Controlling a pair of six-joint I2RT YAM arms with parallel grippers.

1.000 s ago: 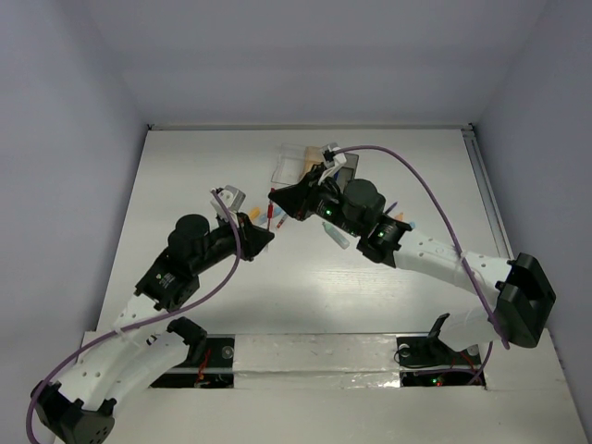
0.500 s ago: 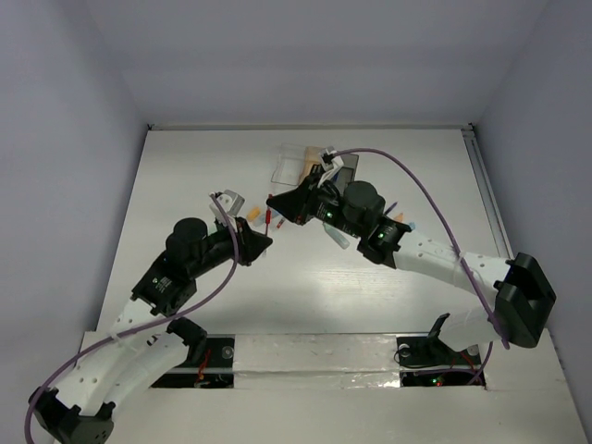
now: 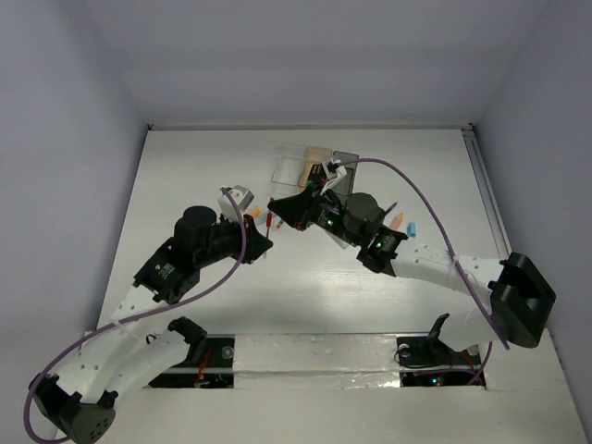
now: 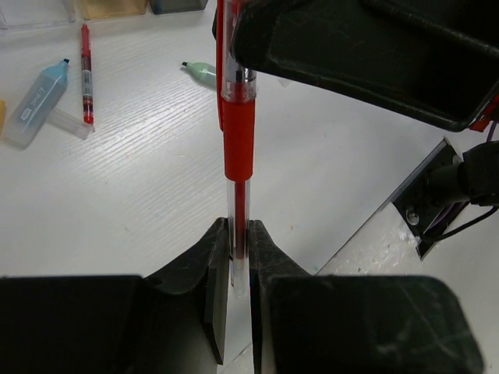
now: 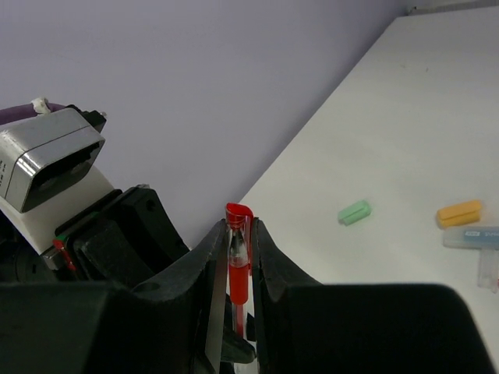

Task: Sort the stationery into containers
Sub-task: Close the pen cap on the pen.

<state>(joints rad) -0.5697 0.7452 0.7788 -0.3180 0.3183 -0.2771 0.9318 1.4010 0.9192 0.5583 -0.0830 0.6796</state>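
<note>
Both grippers clamp one red pen between them, over the white table.

The left gripper is closed narrowly on the pen's clear barrel end. From there the pen's long axis runs straight away from it, past the red grip sleeve, to the right gripper, whose fingers pinch the other, red end. Seen from above, the pen points roughly near-to-far, leaning slightly right, bridging the two arm tips; which end is the writing tip cannot be told. Beyond it on the table lie a light-blue marker, a thin red pen and a green piece. Farthest back the containers stand in a row: clear box, tan-orange box, dark grey box.
</note>
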